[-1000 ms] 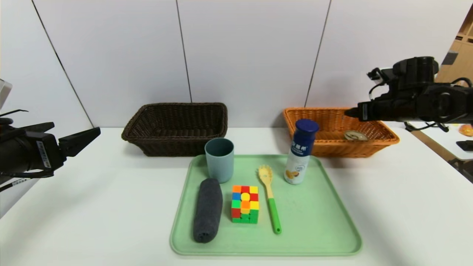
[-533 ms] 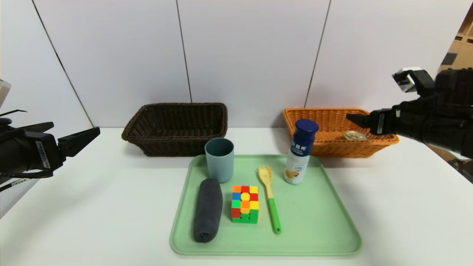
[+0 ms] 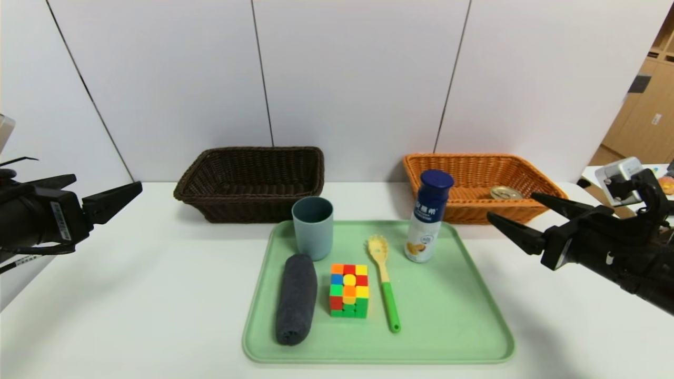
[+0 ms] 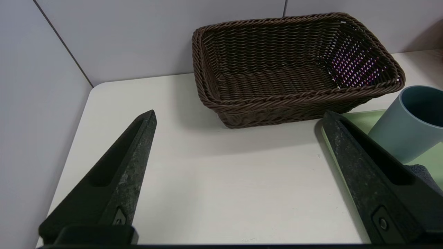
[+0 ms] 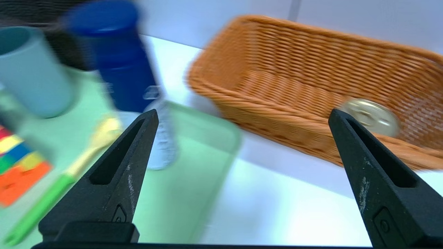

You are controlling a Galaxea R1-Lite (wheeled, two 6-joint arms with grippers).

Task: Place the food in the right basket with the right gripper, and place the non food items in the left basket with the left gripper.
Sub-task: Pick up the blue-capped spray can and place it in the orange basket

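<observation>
The white bottle point(image 3: 427, 221) with a dark blue cap stands on the tray's far right part. The pull-tab tin point(image 3: 506, 192) lies inside the orange-tan right basket point(image 3: 421, 164). My right gripper point(image 3: 512, 206) hovers open and empty in front of that basket, right of the bottle. On the tray sit the blue-grey cup point(image 3: 313, 227), rolled grey towel point(image 3: 296, 300), puzzle cube point(image 3: 348, 290) and yellow pasta spoon point(image 3: 384, 281). The dark brown left basket point(image 3: 253, 181) holds nothing. At the table's left edge my left gripper point(image 4: 239, 113) is parked, open and empty.
The pale green tray point(image 3: 453, 321) lies at the table's middle front. Both baskets stand against the white back wall. White tabletop lies bare to the left and right of the tray. A second table with small items shows at the far right point(image 3: 662, 185).
My right gripper rose from the orange-tan basket and drew back toward the table's right front, its fingers spreading a little wider. The left arm has not moved.
</observation>
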